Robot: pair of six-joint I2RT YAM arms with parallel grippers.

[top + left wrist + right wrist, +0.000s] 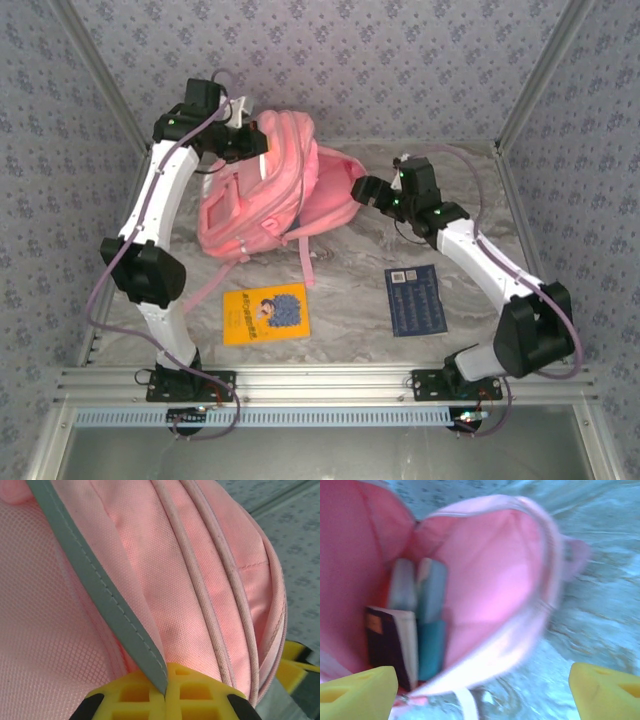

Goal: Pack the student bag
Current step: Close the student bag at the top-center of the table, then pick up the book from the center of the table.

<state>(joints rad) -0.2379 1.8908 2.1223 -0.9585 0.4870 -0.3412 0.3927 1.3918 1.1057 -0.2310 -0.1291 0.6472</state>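
The student bag (262, 185) is a big pink backpack lying at the back of the table, left of the middle, with its main pocket gaping toward the right. My left gripper (243, 137) is at the bag's far top, shut on a fold of the bag (210, 580) with its grey reflective stripe (100, 587) pinched between the yellow jaws (166, 682). My right gripper (362, 188) stands open just right of the bag's mouth (490, 570), with nothing between its fingers (482, 692). A dark book (385, 645) and a teal one (431, 635) stand inside the bag.
A yellow book (265, 313) lies flat on the marble tabletop (350, 300) in front of the bag. A dark blue book (415, 299) lies to its right, near my right arm. A pink strap (305, 258) trails from the bag toward the front. Patterned walls close in the sides.
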